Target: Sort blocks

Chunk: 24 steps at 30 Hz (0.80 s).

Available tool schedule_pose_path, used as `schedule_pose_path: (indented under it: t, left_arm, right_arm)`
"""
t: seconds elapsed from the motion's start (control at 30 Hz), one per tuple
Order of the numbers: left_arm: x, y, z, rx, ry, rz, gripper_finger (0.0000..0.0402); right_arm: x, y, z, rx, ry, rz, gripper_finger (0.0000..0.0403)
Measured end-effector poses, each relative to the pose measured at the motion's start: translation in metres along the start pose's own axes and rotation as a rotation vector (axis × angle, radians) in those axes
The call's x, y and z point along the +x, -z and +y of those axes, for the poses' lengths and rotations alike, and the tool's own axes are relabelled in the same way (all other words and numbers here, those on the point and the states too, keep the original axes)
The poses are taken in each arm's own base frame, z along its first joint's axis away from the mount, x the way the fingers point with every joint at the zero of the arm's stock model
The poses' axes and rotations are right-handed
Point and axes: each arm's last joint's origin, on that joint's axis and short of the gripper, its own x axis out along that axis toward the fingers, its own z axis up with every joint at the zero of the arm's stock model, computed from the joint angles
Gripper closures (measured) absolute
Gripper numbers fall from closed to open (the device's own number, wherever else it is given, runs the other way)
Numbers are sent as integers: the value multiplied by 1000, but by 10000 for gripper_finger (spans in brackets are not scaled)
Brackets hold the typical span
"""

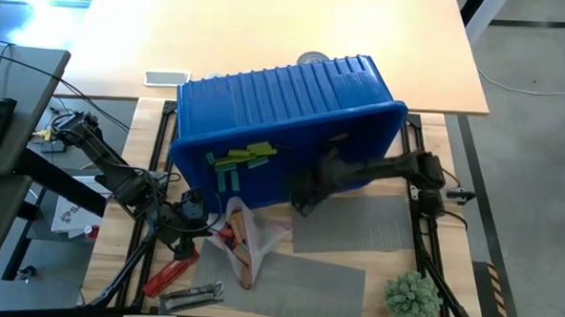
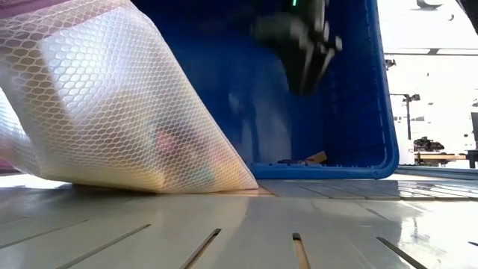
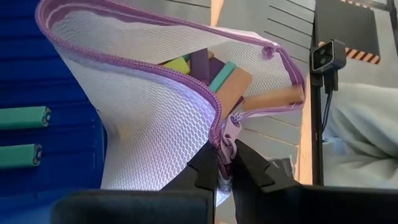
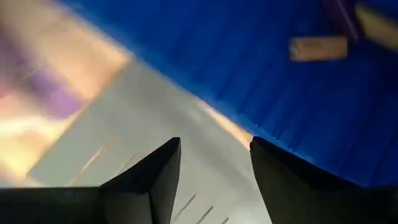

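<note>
Left gripper (image 3: 225,167) clamped on mesh bag (image 3: 143,130) zipper edge, blocks (image 3: 214,73) inside; right gripper (image 4: 214,163) jaws apart, empty, at blue bin (image 1: 294,102) mouth.

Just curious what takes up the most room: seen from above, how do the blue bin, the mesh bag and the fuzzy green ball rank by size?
Largest to smallest, in the high view:
1. blue bin, by far the largest.
2. mesh bag.
3. fuzzy green ball.
The bag is crumpled and partly hidden by the left gripper, so its lead over the ball is modest.
</note>
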Motion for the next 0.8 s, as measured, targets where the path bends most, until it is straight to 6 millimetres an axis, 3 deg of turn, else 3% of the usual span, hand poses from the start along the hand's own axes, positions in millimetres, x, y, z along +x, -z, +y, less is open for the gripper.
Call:
schedule_pose_path:
  t: [0.2, 0.37, 0.53, 0.8]
  left_arm:
    - [0, -1, 0, -38, -1, -9, 400]
    - [0, -1, 0, -37, -14, -19, 400]
    - [0, -1, 0, -9, -16, -22, 400]
    - [1, -1, 0, 60, -20, -22, 400]
  right_arm:
    - [76, -28, -40, 334, 24, 78, 222]
    - [120, -41, -64, 545, 19, 33, 222]
    - [141, -43, -79, 743, 69, -34, 222]
    - [148, -42, -90, 971, 175, -125, 222]
